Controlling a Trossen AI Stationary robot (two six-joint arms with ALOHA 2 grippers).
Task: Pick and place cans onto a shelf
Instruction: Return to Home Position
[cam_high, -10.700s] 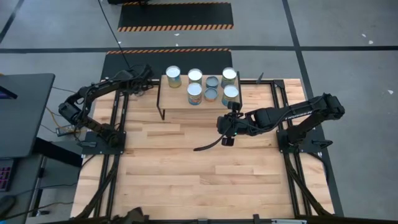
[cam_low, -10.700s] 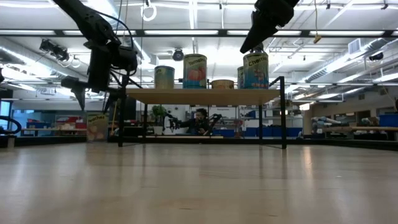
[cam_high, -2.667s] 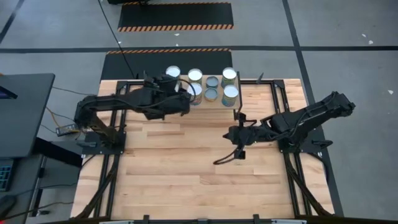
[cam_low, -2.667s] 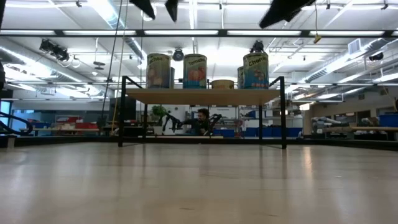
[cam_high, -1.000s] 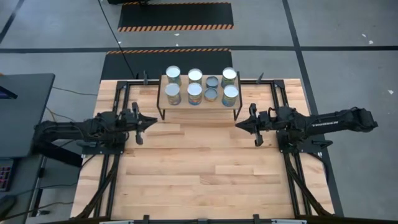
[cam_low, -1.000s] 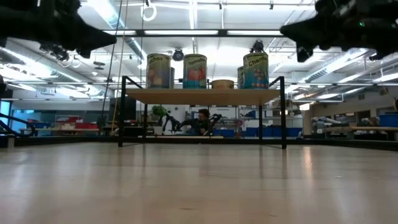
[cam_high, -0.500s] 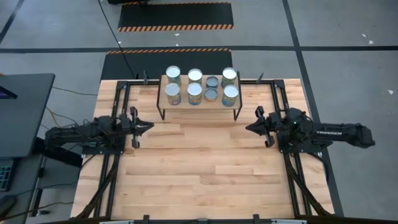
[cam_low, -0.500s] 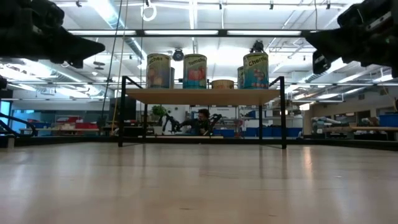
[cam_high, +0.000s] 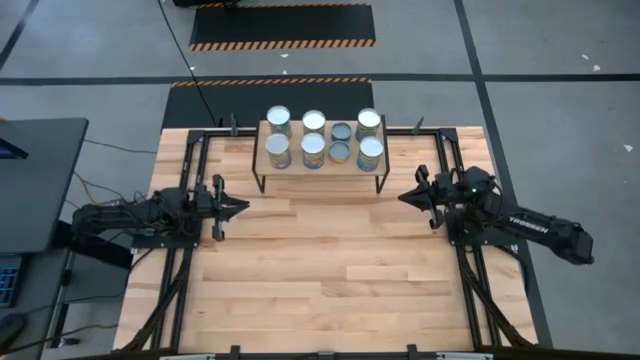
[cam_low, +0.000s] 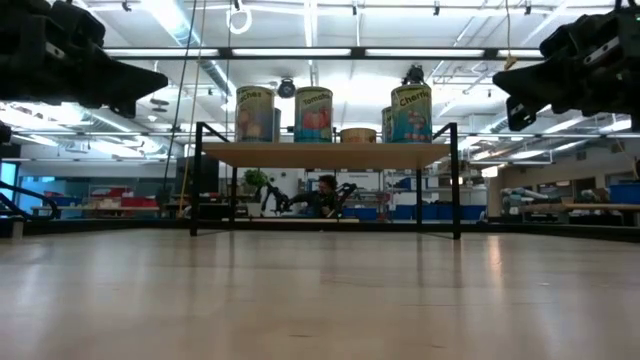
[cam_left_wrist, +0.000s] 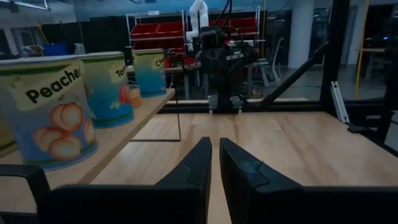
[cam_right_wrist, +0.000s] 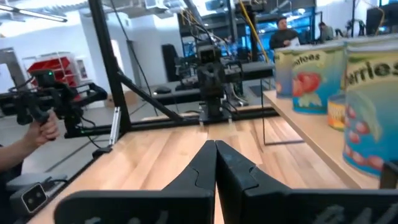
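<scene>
Eight upright round-topped metal cans (cam_high: 313, 150) on the light-wood wire-legged shelf (cam_low: 320, 155) look rigid, slick, likely weighty; pinch mid-wall. Left gripper (cam_high: 228, 206) and right gripper (cam_high: 408, 199) flank it, fingers together.

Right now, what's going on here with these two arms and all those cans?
Nothing is being handled. All eight cans stand upright on the small shelf at the far edge of the table. The left tool and right tool are both shut and empty, each arm held up at its own side, clear of the shelf. The stacking looks finished.
</scene>
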